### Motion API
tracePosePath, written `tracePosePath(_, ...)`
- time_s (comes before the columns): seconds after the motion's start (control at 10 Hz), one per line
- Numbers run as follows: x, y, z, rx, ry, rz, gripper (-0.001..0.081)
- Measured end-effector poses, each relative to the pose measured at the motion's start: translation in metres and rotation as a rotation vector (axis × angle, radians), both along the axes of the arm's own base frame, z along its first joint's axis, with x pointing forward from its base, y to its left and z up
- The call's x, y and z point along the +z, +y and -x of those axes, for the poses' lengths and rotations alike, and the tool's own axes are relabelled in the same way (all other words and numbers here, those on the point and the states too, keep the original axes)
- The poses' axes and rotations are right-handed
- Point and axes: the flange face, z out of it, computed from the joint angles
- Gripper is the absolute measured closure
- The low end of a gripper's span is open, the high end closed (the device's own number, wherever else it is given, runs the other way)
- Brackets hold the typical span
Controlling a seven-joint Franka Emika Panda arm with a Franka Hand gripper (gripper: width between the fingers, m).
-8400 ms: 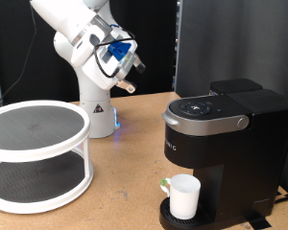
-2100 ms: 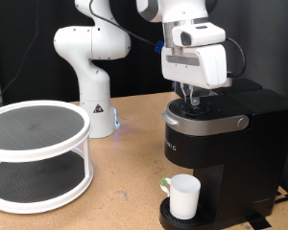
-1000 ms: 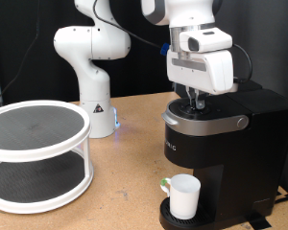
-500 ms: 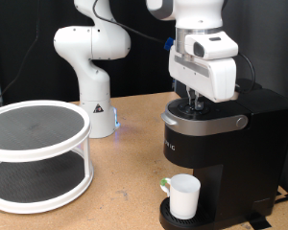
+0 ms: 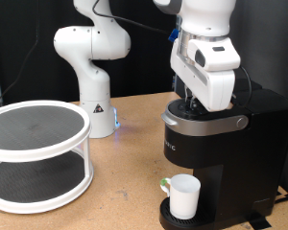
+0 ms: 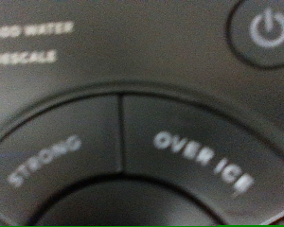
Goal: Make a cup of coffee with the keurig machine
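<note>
The black keurig machine (image 5: 221, 163) stands at the exterior view's right, lid closed, silver-grey handle (image 5: 235, 123) at its front. The white cup (image 5: 183, 196) stands upright on the machine's drip tray (image 5: 171, 219), under the spout. My gripper (image 5: 189, 103) points down at the black button panel (image 5: 213, 108), its fingertips at or just above the surface. The wrist view is filled by a blurred close-up of the panel: an OVER ICE button (image 6: 199, 163), a STRONG button (image 6: 45, 159) and a power button (image 6: 265, 28). No fingers show there.
A white two-tier round shelf (image 5: 38, 153) stands at the exterior view's left on the wooden table (image 5: 125, 196). The arm's white base (image 5: 94, 91) stands behind it. A dark panel rises behind the machine.
The hand came from beside the arm's base to above the machine's panel. In the last second it shifted slightly to the exterior view's right and tilted. The cup has not moved.
</note>
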Motion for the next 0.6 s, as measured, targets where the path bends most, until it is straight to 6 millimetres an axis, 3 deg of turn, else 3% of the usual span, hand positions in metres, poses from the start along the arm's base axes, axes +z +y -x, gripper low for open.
tracePosePath(0.6,-0.0003,-0.0008,-0.0046,-0.039,0.035,0.002,0.0804)
